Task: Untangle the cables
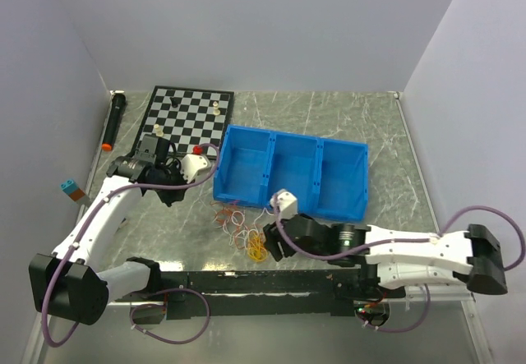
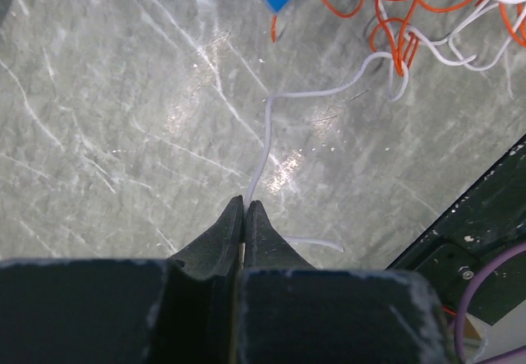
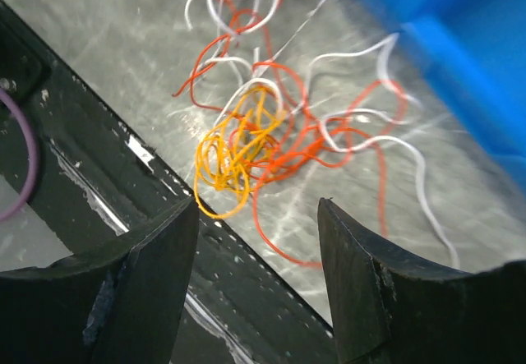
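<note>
Tangle of cables (image 3: pixel 288 157) sits just ahead of your right gripper (image 3: pixel 256 205), jaws apart, yellow coil (image 3: pixel 222 163) nearest its tips, while your left gripper (image 2: pixel 245 209), farther off, is clamped on a white cable (image 2: pixel 265 138) running straight ahead into that knot.

Grey marbled table (image 1: pixel 345 117) bearing chessboard (image 1: pixel 187 117), blue bin (image 1: pixel 288 201), black marker (image 1: pixel 113 122), tangled cables (image 1: pixel 240 226)

The cables (image 1: pixel 240 226) lie on the worktop (image 1: pixel 345 113) at centre frame, just below the bin (image 1: pixel 337 204). The chessboard (image 1: pixel 185 117) sits upper left of it. My right claw (image 1: pixel 267 242) is just right of the cables.
</note>
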Robot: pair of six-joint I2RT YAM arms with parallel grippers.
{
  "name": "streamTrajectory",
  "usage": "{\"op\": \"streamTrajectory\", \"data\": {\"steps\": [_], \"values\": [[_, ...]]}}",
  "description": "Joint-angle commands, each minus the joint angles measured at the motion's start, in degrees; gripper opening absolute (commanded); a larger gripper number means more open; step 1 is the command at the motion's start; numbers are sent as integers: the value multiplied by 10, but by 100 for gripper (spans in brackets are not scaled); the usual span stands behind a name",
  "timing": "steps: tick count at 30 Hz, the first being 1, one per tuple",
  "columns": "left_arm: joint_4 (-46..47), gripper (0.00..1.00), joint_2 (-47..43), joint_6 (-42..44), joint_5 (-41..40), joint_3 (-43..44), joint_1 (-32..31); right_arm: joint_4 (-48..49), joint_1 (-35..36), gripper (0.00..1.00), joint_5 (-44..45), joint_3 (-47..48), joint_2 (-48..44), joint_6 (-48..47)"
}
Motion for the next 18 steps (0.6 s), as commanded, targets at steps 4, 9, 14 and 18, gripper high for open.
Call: {"op": "streamTrajectory", "data": {"steps": [4,9,14,18], "values": [[8,1,-9,-10,30,-9,1,139,-50,67,-79,5,83,-25],[17,1,-5,-10,27,-21,1,191,-87,66,-115,-7,118,-32],[21,1,-3,-10,29,-22,2,222,-105,64,-134,-7,165,-38],[25,1,-5,-8,26,-27,1,240,-116,62,-145,-10,187,-40]]}}
